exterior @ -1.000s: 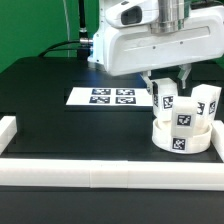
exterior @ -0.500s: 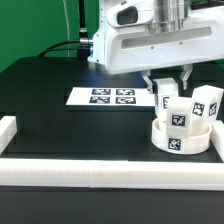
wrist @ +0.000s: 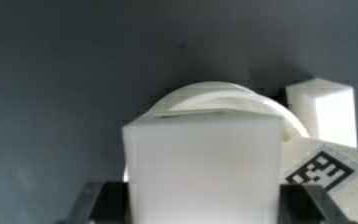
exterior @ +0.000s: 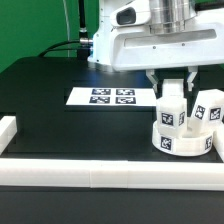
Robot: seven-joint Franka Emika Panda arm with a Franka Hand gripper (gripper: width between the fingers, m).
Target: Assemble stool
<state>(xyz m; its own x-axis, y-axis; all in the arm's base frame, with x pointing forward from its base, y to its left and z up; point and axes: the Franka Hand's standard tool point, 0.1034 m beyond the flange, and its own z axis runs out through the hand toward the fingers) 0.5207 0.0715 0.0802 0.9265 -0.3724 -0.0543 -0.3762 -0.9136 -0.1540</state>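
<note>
One leg (exterior: 171,106) upright (long axis vertical)

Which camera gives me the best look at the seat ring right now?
The exterior view: the seat shows as a whole ring with its tags, under the claw. The wrist view shows only a curved bit of it behind the leg filling the picture.

Black tabletop (exterior: 50,120) carried marker board (exterior: 112,96), white border rails (exterior: 90,171), round seat (exterior: 182,142) near exterior view's right.
</note>
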